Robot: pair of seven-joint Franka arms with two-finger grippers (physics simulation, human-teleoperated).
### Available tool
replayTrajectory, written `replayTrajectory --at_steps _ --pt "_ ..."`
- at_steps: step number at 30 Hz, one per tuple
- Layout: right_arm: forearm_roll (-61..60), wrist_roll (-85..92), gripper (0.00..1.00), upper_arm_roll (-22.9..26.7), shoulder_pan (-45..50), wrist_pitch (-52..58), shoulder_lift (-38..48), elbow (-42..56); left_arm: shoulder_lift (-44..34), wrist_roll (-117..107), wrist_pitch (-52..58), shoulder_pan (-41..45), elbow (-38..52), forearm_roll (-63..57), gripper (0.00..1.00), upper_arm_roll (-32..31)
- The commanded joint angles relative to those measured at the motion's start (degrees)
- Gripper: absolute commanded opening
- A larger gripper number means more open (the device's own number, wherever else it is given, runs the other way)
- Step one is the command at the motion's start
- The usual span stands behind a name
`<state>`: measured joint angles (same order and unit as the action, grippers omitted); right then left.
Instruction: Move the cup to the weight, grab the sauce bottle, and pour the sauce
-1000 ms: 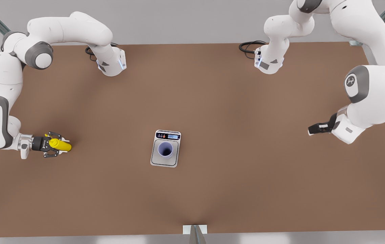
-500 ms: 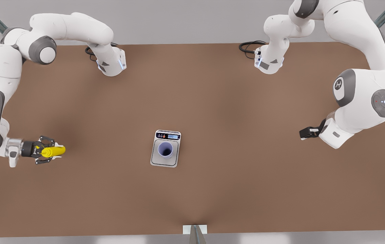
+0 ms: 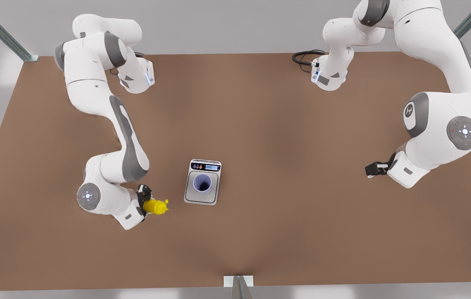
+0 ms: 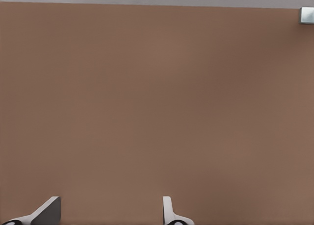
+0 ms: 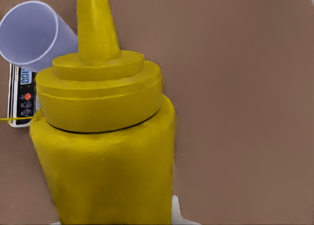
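Sauce bottle held beside the weight

Lower left of centre in the front view, the right gripper (image 3: 147, 204) pinches the yellow sauce bottle (image 3: 155, 206), nozzle toward the weight (image 3: 202, 182). The cup (image 3: 202, 184) stands on its plate at centre. At the right, the left gripper (image 3: 371, 169) waits over the table (image 3: 285, 124), fingers (image 4: 169, 211) spread.

Right claw (image 3: 149, 202) gripping; left claw (image 4: 110, 212) spread.
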<state>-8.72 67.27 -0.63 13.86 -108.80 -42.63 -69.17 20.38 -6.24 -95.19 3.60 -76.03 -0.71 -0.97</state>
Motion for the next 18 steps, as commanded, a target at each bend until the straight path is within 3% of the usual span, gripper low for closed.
replayTrajectory --at_steps 1,5,11,18 --pt "1.2 -1.0 0.57 0.0 0.5 -0.1 0.0 0.0 0.0 0.0 0.0 0.0 0.1 -0.1 1.00 0.0" --pt "9.1 -4.5 0.57 -0.1 6.4 -4.1 0.7 0.0 0.0 0.0 0.0 0.0 0.1 -0.1 1.00 0.0" --pt "35.6 -6.9 0.57 -0.2 11.2 -4.1 0.2 1.3 -0.2 0.1 0.0 0.0 0.2 -0.2 1.00 0.0" --pt "43.1 -7.6 0.57 -0.5 12.9 -4.0 0.7 -0.9 -0.1 0.1 0.0 0.0 0.2 -0.1 1.00 0.0"
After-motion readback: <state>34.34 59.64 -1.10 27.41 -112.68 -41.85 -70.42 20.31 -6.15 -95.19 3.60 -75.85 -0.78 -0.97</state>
